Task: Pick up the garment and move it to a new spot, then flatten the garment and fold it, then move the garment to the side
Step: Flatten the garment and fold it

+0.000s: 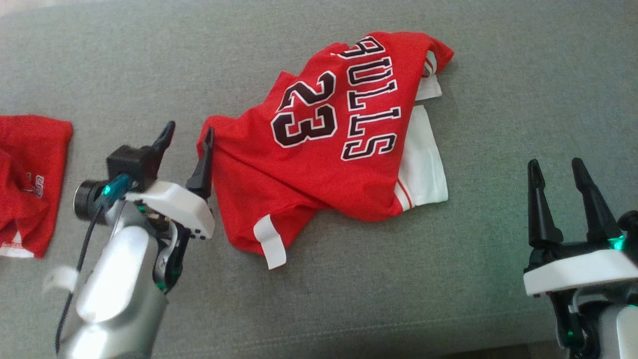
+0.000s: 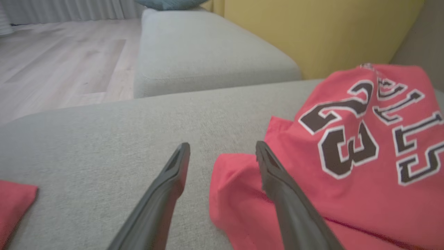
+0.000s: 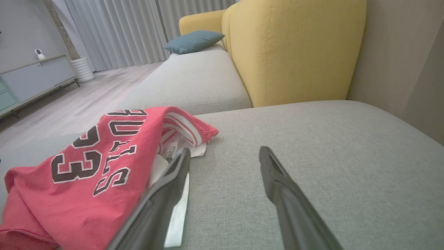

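Note:
The garment [image 1: 344,134] is a red jersey with "BULLS 23" in black and white lettering and white trim, lying crumpled on the grey sofa seat [image 1: 523,75]. My left gripper [image 1: 188,133] stands open at the jersey's left corner, one finger over the red edge and the other over bare cushion, holding nothing. The left wrist view shows that corner [image 2: 236,187] between and beside the fingers of the left gripper [image 2: 222,149]. At the lower right my right gripper [image 1: 556,167] is open, apart from the jersey. In the right wrist view the jersey [image 3: 86,166] lies left of the right gripper [image 3: 223,152].
A second red garment [image 1: 27,174] lies at the left edge of the seat. A yellow armchair [image 3: 295,52] and another grey cushion [image 3: 194,80] with a blue pillow [image 3: 194,40] stand beyond. Wooden floor [image 2: 52,62] lies past the sofa's edge.

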